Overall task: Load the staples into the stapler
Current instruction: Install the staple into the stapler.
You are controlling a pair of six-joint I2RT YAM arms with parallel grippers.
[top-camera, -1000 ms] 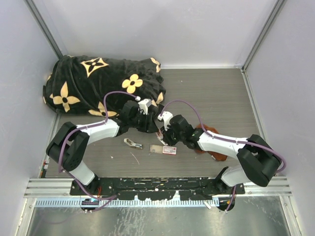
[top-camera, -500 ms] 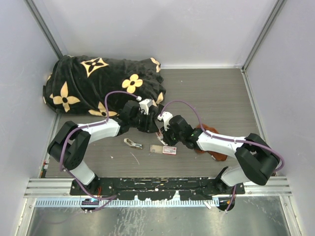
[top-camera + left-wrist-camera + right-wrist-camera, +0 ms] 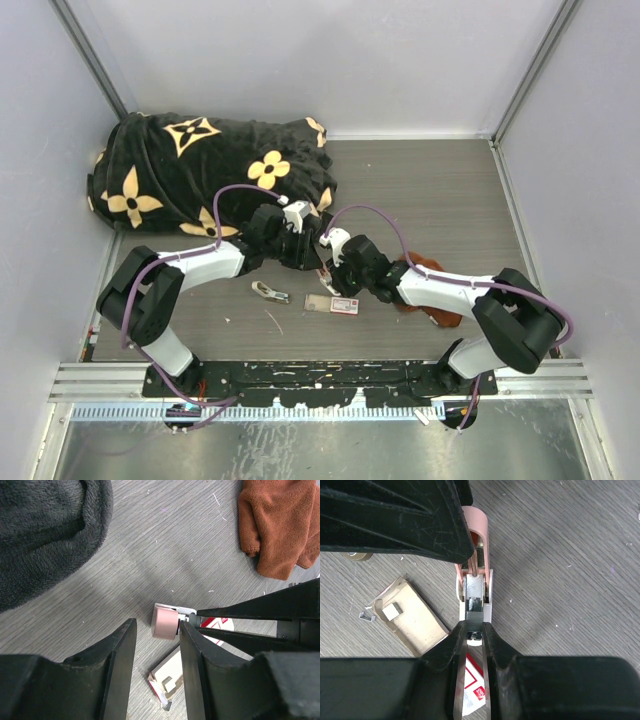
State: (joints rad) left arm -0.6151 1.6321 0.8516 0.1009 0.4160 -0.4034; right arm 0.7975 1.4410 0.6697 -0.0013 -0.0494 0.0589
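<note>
right pincer (image 3: 474,632): clamped on white tail of stapler (image 3: 475,587) | left pincer (image 3: 158,625): partly wide, astride its pink nose | long axis: pincer to pincer

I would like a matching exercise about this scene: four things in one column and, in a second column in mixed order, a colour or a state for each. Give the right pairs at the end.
Column A
1. stapler
2. staple box
3. small cloth
4. blanket

Column B
a. black with golden flowers
b. lying open on the table
c. rust-brown
d. pinched at one end by the right gripper

Right pairs: 1-d, 2-b, 3-c, 4-a
</note>
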